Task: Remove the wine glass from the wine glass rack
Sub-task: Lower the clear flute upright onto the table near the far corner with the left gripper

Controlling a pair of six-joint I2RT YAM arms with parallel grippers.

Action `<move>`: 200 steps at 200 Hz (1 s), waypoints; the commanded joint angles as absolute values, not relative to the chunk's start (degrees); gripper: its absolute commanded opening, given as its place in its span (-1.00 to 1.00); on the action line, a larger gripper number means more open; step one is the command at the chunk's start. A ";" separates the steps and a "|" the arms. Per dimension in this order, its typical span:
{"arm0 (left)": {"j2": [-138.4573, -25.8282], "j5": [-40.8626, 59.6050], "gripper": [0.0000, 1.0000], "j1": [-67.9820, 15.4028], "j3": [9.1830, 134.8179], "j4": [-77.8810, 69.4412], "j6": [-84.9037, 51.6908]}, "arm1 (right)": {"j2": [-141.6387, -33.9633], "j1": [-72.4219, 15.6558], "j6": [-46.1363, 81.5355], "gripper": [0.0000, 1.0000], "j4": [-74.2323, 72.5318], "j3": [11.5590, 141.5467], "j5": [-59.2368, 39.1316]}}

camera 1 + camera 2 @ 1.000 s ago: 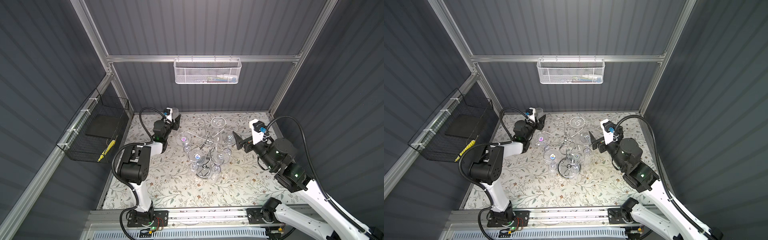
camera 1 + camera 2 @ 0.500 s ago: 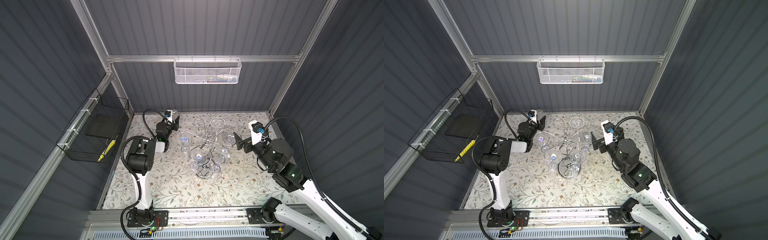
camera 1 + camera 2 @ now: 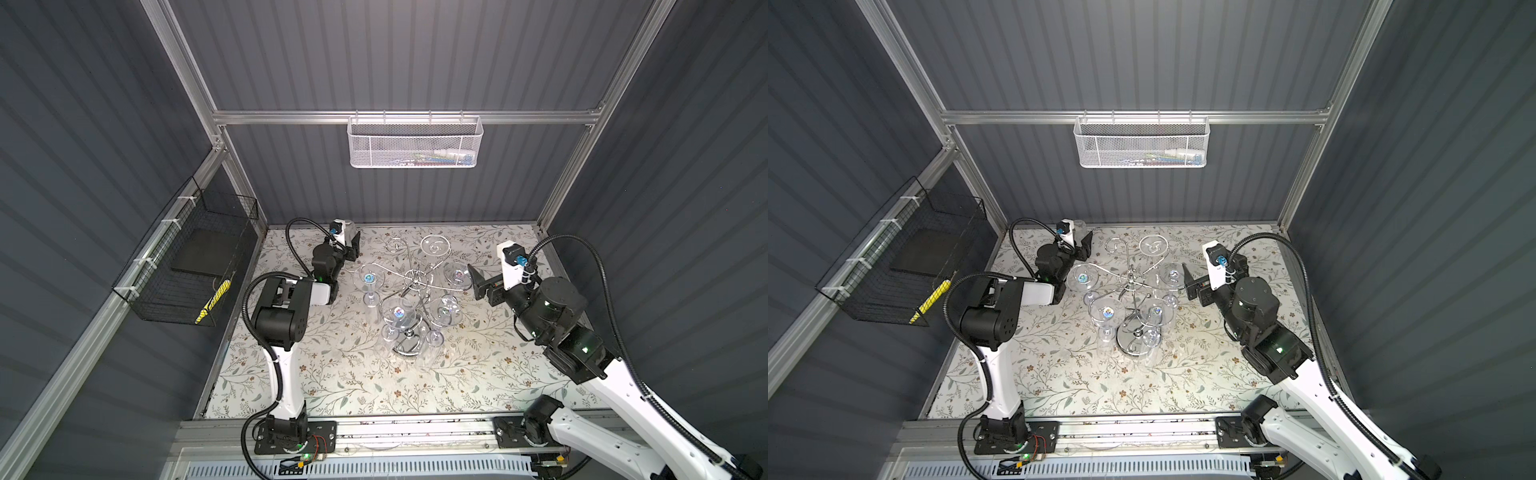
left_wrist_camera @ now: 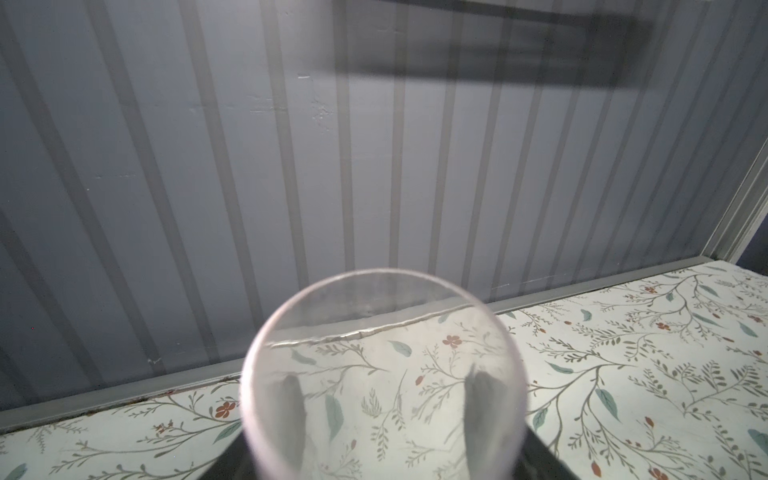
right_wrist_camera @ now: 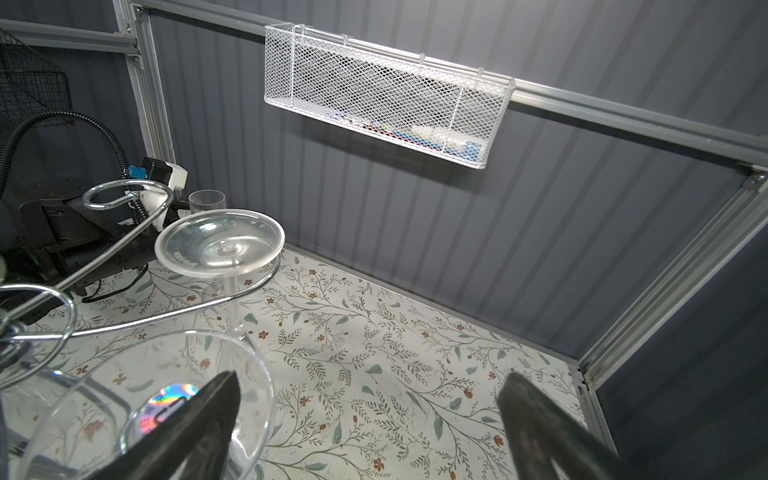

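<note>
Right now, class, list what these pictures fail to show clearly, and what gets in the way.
Left end effector grip: in the left wrist view the clear glass covers the fingers; contact unclear.
White mesh basket contents: too small behind the mesh in both top views.
Yellow item in the black wire basket: too small to identify in both top views.

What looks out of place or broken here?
Nothing stands out. Five glasses hang bowl-down on the rack; a sixth glass sits in the left end effector by the back wall. No spill or breakage shows.
</note>
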State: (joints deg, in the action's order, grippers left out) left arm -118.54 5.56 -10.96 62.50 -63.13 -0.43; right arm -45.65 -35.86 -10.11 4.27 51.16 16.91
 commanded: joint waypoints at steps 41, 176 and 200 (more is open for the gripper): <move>-118.11 4.94 0.63 -10.50 63.38 -64.19 0.00 | -44.58 -35.65 -10.11 0.98 4.73 50.88 16.70; -113.26 4.75 0.99 -10.50 61.31 -61.86 -0.03 | -43.29 -35.63 -9.67 0.98 6.41 51.68 15.14; -111.74 5.14 0.99 -10.38 61.61 -60.63 -0.17 | -42.98 -35.66 -9.32 0.98 6.16 51.83 14.65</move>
State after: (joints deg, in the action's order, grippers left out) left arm -114.87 4.89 -10.76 61.91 -61.08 -0.21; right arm -43.72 -35.77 -10.02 5.67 51.16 15.38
